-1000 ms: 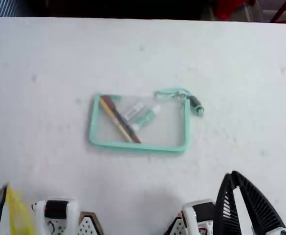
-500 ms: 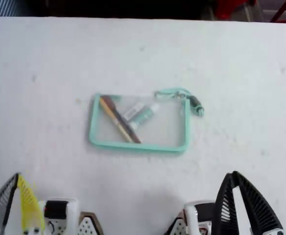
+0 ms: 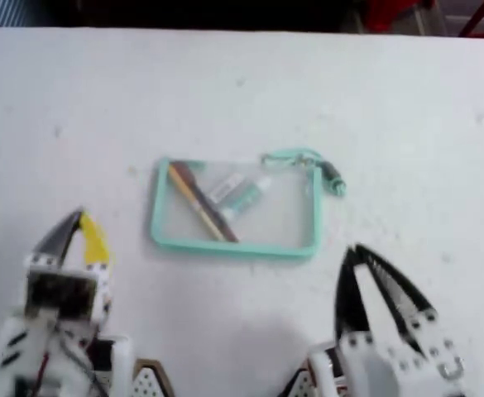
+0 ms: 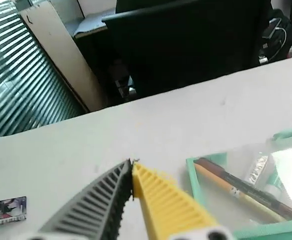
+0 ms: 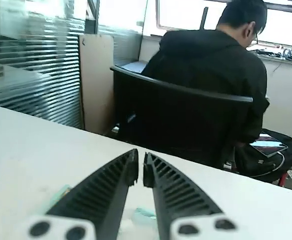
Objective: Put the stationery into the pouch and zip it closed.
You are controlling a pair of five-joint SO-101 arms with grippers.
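Observation:
A clear pouch with a mint-green border (image 3: 234, 208) lies flat in the middle of the white table, its wrist strap and dark clasp (image 3: 331, 177) at the far right corner. Inside it I see a brown pen, a yellow pen (image 3: 200, 203) and a small tube with a white label (image 3: 243, 196). The pouch (image 4: 245, 190) also appears in the left wrist view, with the pens (image 4: 235, 189) inside. My left gripper (image 3: 80, 222), grey and yellow, stands shut near the pouch's near left corner. My right gripper (image 3: 353, 252), black, stands shut off the near right corner. Neither touches the pouch.
The white table (image 3: 242, 91) stretches wide behind and beside the pouch. A small card (image 4: 5, 210) lies on the table in the left wrist view. A dark office chair (image 5: 180, 120) with a seated person stands past the far edge.
Both arms have risen from the near edge and come forward toward the pouch, left arm first. The pouch and its contents have not moved.

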